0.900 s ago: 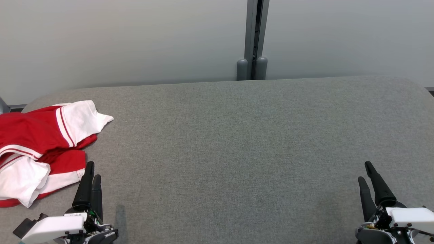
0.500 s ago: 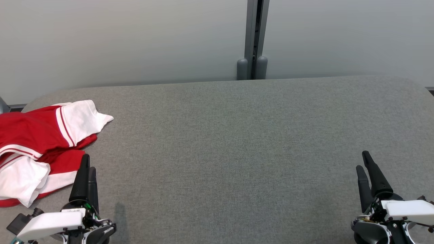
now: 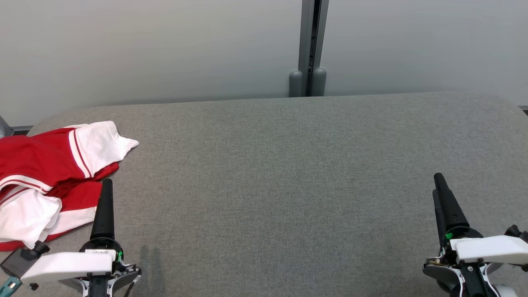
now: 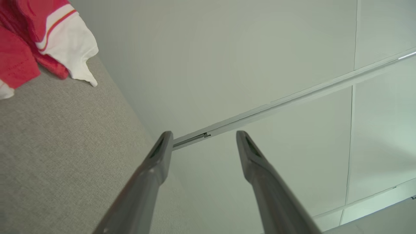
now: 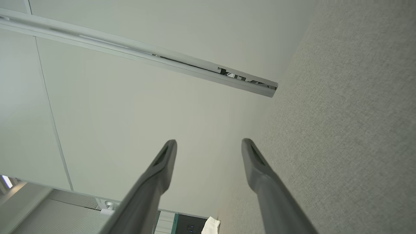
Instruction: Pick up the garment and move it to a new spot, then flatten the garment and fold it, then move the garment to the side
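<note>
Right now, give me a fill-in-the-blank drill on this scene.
1. The garment is white and ____.
2. It lies on the ____ end of the grey table.
3. The jaws of the left claw are ____.
4. The right claw holds ____.
Missing: red; left; open; nothing.

The red-and-white garment [image 3: 41, 165] runs off the left edge of the head view, so its full shape can't be read, and its own folds bury part of the cloth. The left gripper [image 3: 106, 183] is edge-on there, one finger hiding the other. Same with the right gripper [image 3: 437, 180], its body clipped by the bottom edge. In the right wrist view, a small white thing [image 5: 210, 225] sits at the bottom edge, too small to tell.
</note>
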